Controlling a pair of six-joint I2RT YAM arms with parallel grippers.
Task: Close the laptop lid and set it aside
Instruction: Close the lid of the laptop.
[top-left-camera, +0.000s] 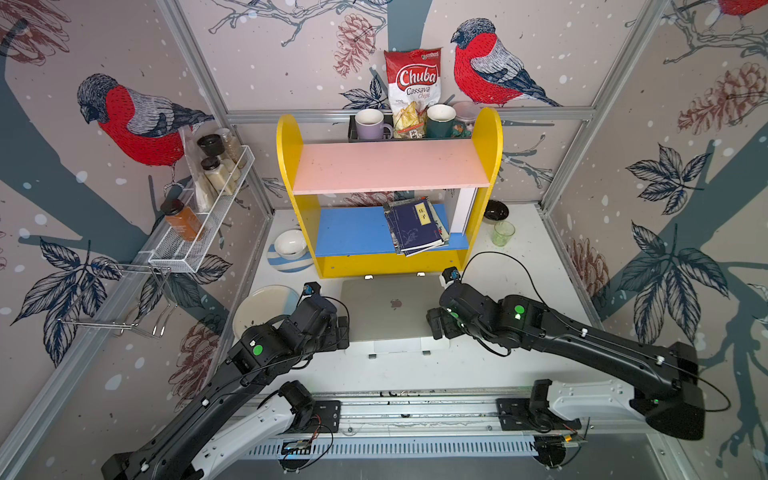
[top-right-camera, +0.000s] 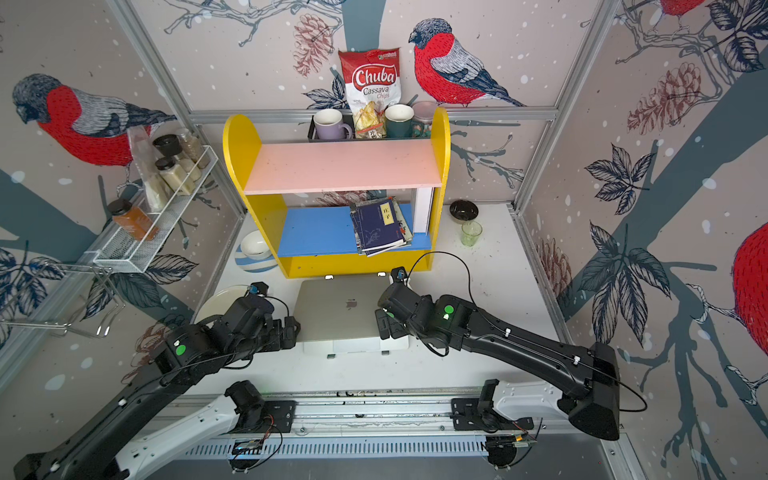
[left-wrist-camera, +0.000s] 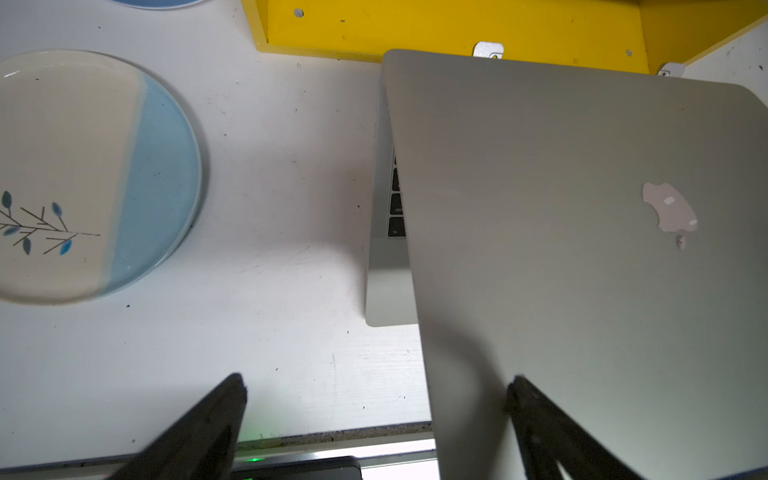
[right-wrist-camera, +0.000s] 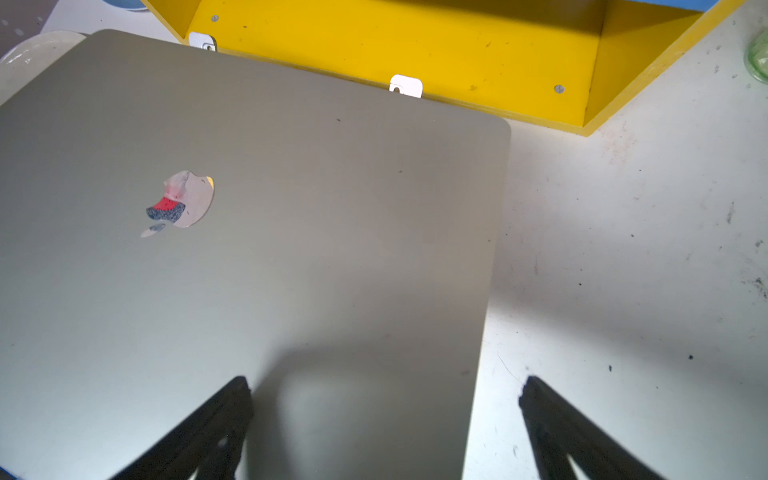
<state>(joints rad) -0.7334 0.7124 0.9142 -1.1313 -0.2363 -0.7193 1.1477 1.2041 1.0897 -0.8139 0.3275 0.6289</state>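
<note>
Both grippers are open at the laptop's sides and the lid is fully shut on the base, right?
Not fully shut. The laptop lid is lowered but ajar: the left wrist view shows black keys exposed beneath its edge. The left gripper and right gripper are indeed open at its sides.

Top views: high, looking down over whole scene. Wrist views: close above, both share laptop lid (left-wrist-camera: 582, 291).

The white table (top-left-camera: 415, 370) held a yellow shelf (top-left-camera: 374, 266) far back, the laptop (top-left-camera: 386, 316) just nearer, a pale plate (top-left-camera: 262, 307) and striped plate (top-left-camera: 286, 264) left, a dark bowl (top-left-camera: 496, 210) and green glass (top-left-camera: 503, 232) right.
</note>
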